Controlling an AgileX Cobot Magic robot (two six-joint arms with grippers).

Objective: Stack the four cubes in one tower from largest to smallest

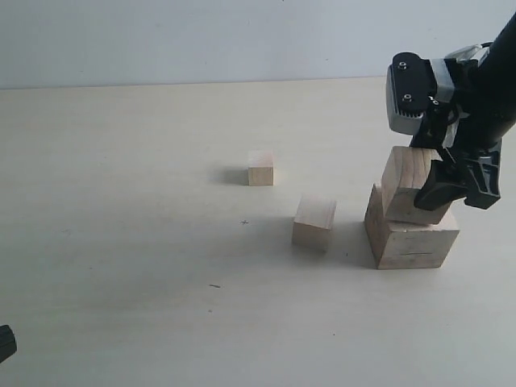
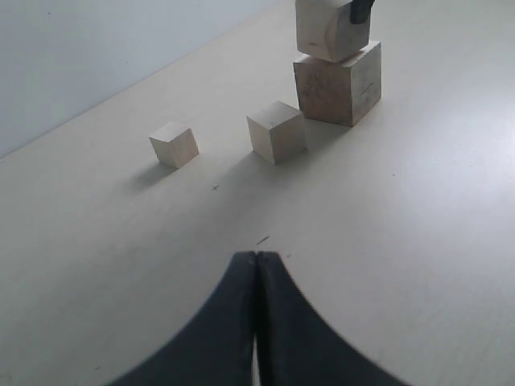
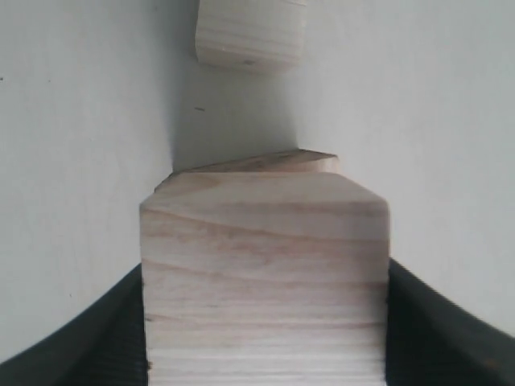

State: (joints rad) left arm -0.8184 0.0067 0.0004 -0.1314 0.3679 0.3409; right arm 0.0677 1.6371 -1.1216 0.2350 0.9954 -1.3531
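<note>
The right end effector (image 1: 431,181) pinches the second cube (image 1: 411,189), tilted atop the largest cube (image 1: 411,238) on the desk (image 1: 121,282). It looks like the first stacking step; next I'd expect levelling, then release. Two smaller cubes (image 1: 314,222) (image 1: 260,168) sit apart. The left end effector (image 2: 256,322) is pressed together.

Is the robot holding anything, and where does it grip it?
The right gripper holds the second-largest cube by two opposite sides; the left gripper holds nothing.

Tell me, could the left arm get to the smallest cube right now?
Probably yes. Only bare table lies between the left gripper and the smallest cube; the third-largest cube stands aside. The gripper's jaws are shut, so they'd need opening first.
</note>
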